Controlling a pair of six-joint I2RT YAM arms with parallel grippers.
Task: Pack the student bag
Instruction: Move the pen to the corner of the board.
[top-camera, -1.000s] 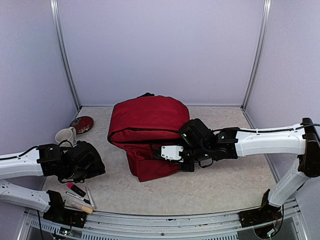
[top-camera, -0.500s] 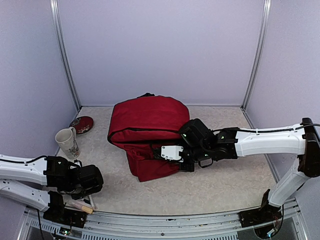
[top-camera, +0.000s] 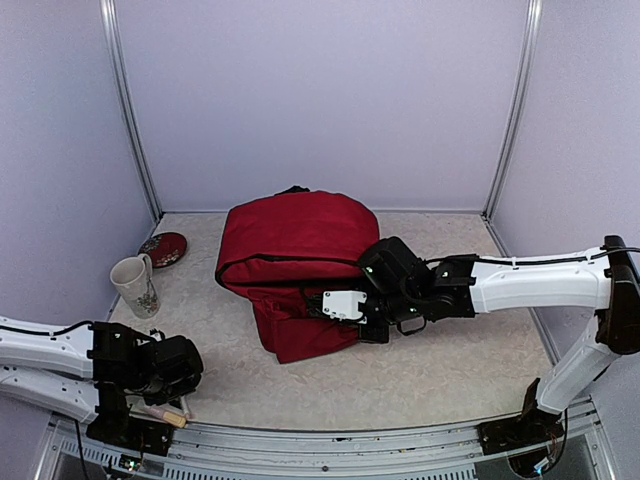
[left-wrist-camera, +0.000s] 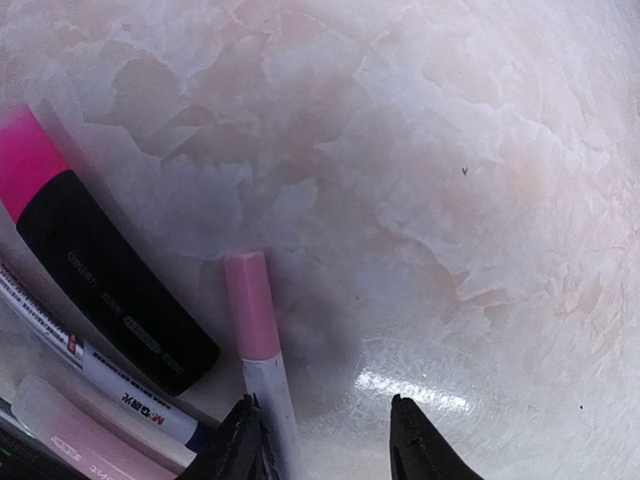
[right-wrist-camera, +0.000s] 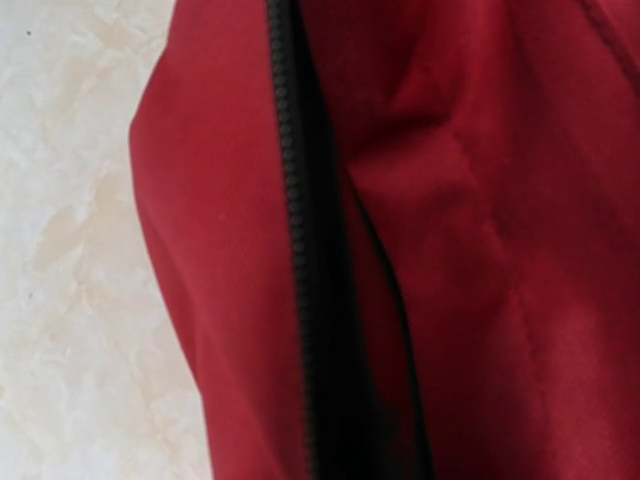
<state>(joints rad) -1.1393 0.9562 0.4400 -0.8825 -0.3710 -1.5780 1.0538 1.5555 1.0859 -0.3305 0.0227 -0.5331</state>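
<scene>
The student bag (top-camera: 290, 255), a large dark red backpack, lies in the middle of the table. My right gripper (top-camera: 345, 308) is pressed against its front pocket, fingers hidden. The right wrist view shows red fabric (right-wrist-camera: 500, 250), a black zipper (right-wrist-camera: 300, 250) and some table top. My left gripper (top-camera: 168, 388) hangs low over pens at the near left edge. In the left wrist view it (left-wrist-camera: 325, 440) is open and empty. A white pen with a pink cap (left-wrist-camera: 252, 325) lies just beside the left finger. A pink and black highlighter (left-wrist-camera: 100, 270) and a white marker (left-wrist-camera: 90, 372) lie further left.
A patterned mug (top-camera: 133, 283) stands at the left. A dark red round dish (top-camera: 163, 249) lies behind it by the left wall. A tan-tipped stick (top-camera: 165, 417) lies at the near edge under the left arm. Walls close in on three sides.
My left arm has swung toward the near edge and dropped over the pens, uncovering the mug. The right arm and the bag have not moved.
</scene>
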